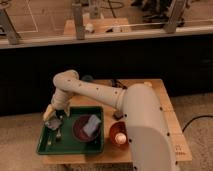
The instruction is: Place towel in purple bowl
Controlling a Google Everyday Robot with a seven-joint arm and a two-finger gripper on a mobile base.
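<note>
A purple bowl sits in the green tray on the wooden table. A pale grey-blue towel lies folded inside the bowl, toward its right side. My gripper hangs at the left end of the tray, left of the bowl and apart from the towel. The white arm reaches from the big white body at right, up over the table and down to the gripper.
A small orange bowl with a white object stands right of the tray. A dark object lies at the table's back. The robot's white body covers the table's right part. A railing and floor lie behind.
</note>
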